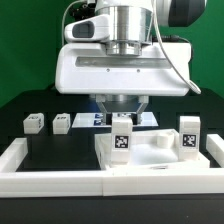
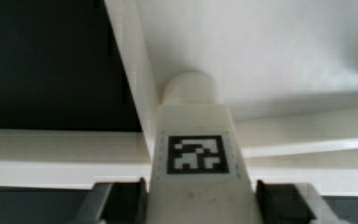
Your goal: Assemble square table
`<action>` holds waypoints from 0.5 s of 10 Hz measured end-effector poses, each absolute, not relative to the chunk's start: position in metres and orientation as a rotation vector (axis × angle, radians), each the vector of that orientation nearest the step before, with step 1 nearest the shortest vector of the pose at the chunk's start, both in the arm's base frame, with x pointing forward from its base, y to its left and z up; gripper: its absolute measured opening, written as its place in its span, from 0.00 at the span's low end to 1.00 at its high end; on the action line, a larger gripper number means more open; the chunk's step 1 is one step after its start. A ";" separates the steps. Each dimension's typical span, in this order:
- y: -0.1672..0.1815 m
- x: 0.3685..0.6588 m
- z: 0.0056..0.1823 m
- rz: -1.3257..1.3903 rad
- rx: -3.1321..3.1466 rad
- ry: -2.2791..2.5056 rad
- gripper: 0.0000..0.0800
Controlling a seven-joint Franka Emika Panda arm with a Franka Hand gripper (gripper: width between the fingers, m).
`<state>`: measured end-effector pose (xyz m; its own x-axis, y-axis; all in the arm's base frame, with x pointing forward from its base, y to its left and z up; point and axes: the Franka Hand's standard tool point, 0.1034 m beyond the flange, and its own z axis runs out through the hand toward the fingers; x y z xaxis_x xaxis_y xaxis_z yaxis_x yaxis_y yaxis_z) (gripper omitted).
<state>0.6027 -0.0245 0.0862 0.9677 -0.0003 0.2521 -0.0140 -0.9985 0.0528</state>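
The square table's top is a flat white slab (image 1: 155,158) lying against the front rail. One white tagged leg (image 1: 122,138) stands upright at the slab's corner on the exterior view's left. My gripper (image 1: 121,108) is right above it and shut on its upper end. In the wrist view the leg (image 2: 197,140) runs between my dark fingers (image 2: 119,203), its far tip meeting the slab (image 2: 274,60); my gripper (image 2: 197,203) clasps it. A second leg (image 1: 188,134) stands upright at the slab's right corner. Two more legs (image 1: 33,123) (image 1: 61,123) lie on the black surface at the left.
A long white rail (image 1: 100,186) borders the black surface at the front and both sides. The marker board (image 1: 88,119) lies flat behind the slab, partly hidden by my gripper. A green wall is at the back.
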 end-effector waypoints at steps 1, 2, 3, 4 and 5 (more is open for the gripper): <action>-0.025 0.603 0.086 0.392 3.062 -0.011 0.37; -0.025 0.603 0.086 0.392 3.062 -0.011 0.37; -0.025 0.603 0.086 0.392 3.062 -0.011 0.46; -0.025 0.603 0.086 0.392 3.062 -0.011 0.46; -0.025 0.603 0.086 0.392 3.062 -0.011 0.72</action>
